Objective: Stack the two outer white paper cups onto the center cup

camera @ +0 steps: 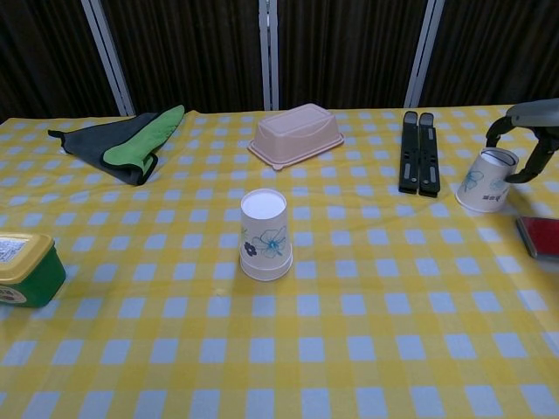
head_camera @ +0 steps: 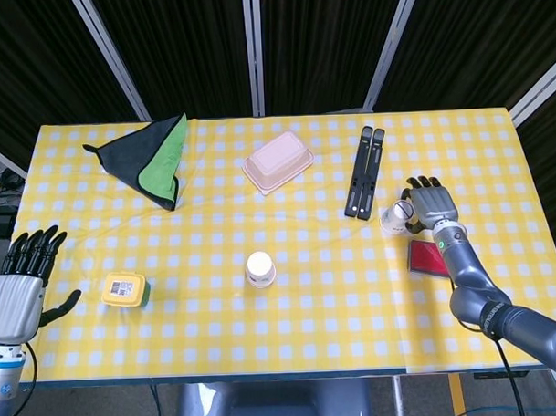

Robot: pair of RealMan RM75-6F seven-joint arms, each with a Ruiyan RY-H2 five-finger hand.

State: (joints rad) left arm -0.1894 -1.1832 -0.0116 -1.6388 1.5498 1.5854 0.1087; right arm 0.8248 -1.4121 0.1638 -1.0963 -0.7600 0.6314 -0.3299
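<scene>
A white paper cup with a blue flower print (head_camera: 260, 268) (camera: 264, 234) stands upside down at the middle of the yellow checked table (head_camera: 309, 326). A second white cup (head_camera: 396, 217) (camera: 486, 182) stands at the right, looking tilted in the chest view. My right hand (head_camera: 430, 203) (camera: 527, 129) arches over this cup's top from the right, its fingers (camera: 494, 138) curled down on one side and the thumb on the other; I cannot see a firm hold. My left hand (head_camera: 25, 281) hovers at the table's left edge with fingers spread, holding nothing.
A yellow-lidded green box (head_camera: 124, 289) (camera: 26, 269) sits near the left. At the back lie a dark and green cloth (head_camera: 153, 158) (camera: 122, 144), a pink lidded container (head_camera: 277, 160) (camera: 295, 133) and a black folded stand (head_camera: 364, 172) (camera: 417, 163). A red flat object (head_camera: 430, 258) (camera: 539, 236) lies beside the right cup.
</scene>
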